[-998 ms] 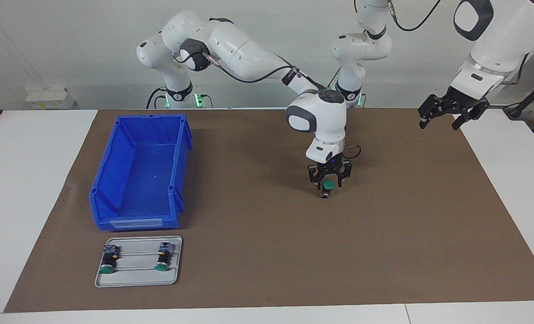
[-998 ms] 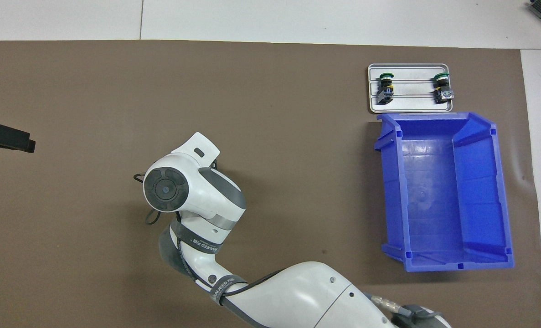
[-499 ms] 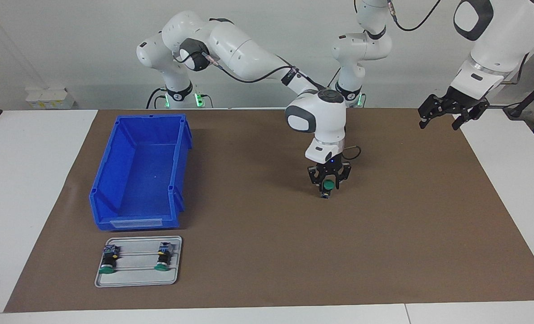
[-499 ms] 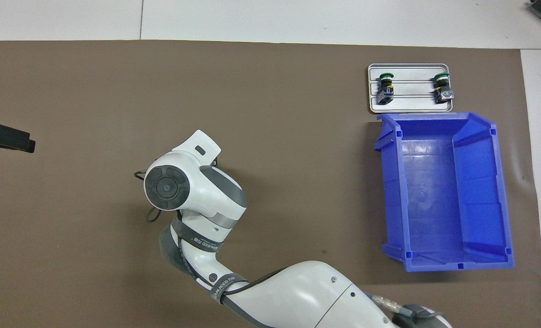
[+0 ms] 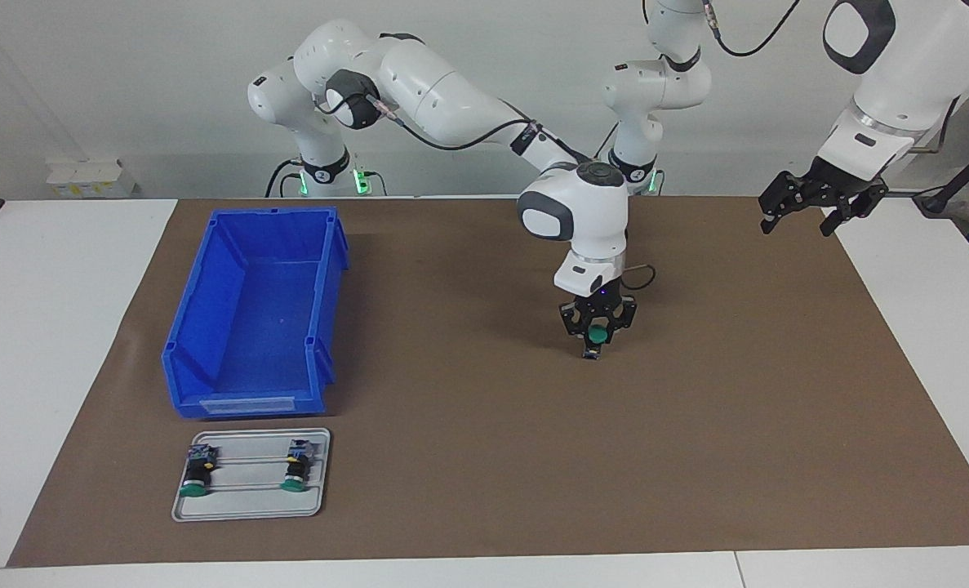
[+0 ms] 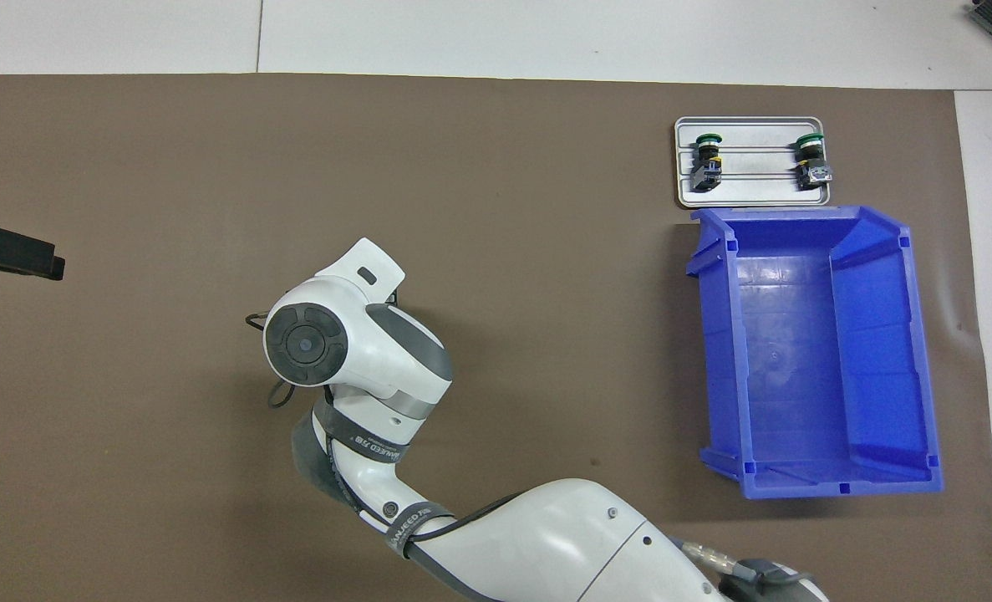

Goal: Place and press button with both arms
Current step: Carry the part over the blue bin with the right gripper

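The right gripper [image 5: 597,336] has just clenched its jaws on the small green-capped black push-button [image 5: 597,334], which stands on the brown-matted tabletop [image 5: 484,457] mid-table, so placing looks nearly finished and pressing remains. The left gripper [image 5: 811,208] waits, jaws released. Overhead, the right arm's wrist hides this grip; only the facing view shows it.

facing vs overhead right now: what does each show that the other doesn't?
Facing only: the right gripper shut on the button over mid-mat, and the whole left gripper open, waiting over the mat's edge at the left arm's end.
Overhead only: nothing of note; the right arm's wrist hides that grip.
Both: blue bin, grey tray with two buttons, brown mat.
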Action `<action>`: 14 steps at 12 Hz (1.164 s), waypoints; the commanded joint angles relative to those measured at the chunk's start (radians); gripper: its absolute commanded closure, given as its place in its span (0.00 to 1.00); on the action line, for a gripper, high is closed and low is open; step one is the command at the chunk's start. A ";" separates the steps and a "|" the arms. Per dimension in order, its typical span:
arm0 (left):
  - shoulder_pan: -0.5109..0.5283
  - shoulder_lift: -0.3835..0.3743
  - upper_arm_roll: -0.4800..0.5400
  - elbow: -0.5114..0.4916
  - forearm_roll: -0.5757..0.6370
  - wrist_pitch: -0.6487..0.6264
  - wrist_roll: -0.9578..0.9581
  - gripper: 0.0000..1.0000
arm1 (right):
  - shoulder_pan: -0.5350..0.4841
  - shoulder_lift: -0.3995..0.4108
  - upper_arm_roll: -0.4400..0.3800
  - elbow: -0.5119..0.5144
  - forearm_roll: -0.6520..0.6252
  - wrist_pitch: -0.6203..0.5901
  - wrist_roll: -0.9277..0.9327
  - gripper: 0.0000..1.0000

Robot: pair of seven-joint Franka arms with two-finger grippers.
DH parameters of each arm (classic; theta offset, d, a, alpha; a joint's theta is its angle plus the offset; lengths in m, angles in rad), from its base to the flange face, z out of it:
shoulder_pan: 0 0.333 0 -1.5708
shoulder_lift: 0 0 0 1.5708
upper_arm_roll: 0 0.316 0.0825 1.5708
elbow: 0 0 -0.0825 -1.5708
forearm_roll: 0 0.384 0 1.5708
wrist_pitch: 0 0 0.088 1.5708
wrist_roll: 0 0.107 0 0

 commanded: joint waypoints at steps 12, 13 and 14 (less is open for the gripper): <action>0.007 -0.028 -0.008 -0.033 0.018 0.014 -0.010 0.00 | -0.197 -0.173 0.017 0.011 0.058 -0.223 -0.166 0.82; 0.007 -0.028 -0.008 -0.033 0.016 0.014 -0.010 0.00 | -0.237 -0.212 0.017 0.011 0.084 -0.269 -0.209 0.82; 0.007 -0.028 -0.008 -0.033 0.016 0.014 -0.010 0.00 | -0.275 -0.241 0.017 0.011 0.104 -0.309 -0.243 0.82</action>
